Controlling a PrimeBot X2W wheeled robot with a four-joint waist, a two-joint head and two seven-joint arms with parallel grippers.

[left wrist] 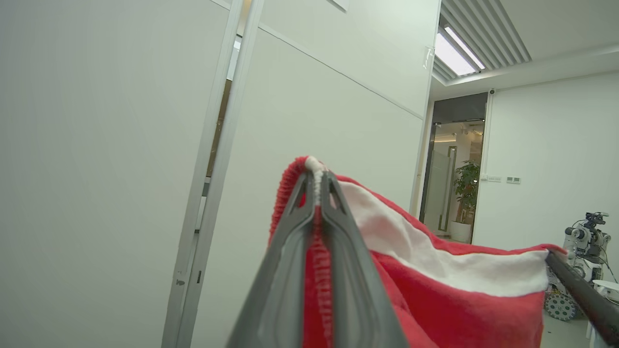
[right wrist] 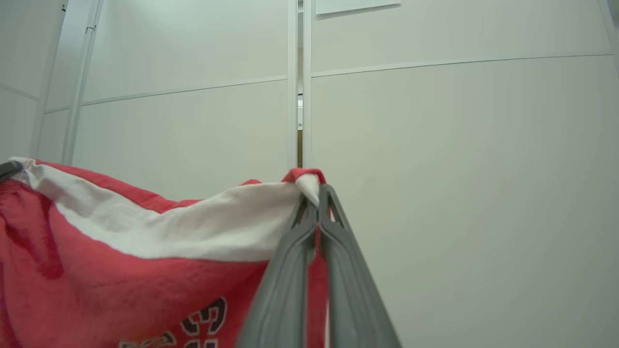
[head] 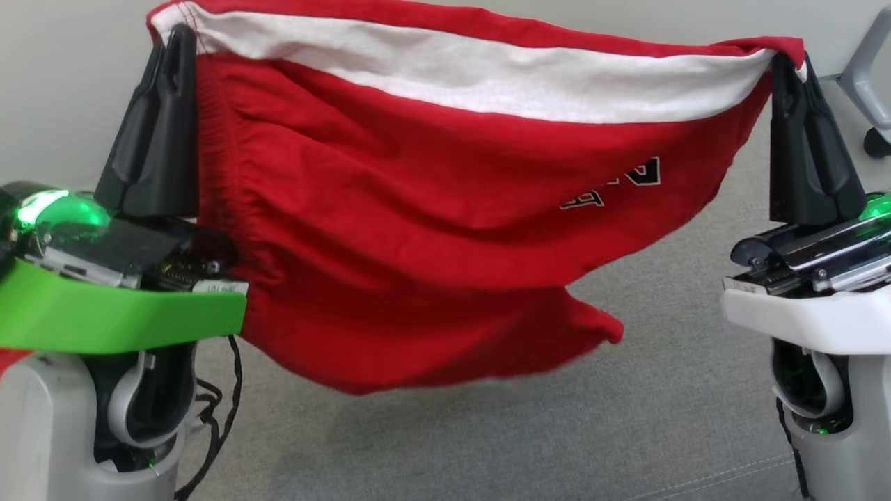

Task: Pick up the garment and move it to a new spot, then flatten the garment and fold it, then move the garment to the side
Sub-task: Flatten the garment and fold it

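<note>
Two grippers hold one red garment up above the grey cloth surface, spread between them like washing on a line. At the left, the left gripper has its dark fingers clenched on the garment's top left corner, with the red hem pinched between them. At the right, the right gripper grips the top right corner the same way. A white band runs along the top edge (it sags a little in the middle). Below it the red cloth hangs in loose folds, its lower edge blurred, with black-and-white lettering toward the right side. A grey chair leg with a castor stands at the far right
</note>
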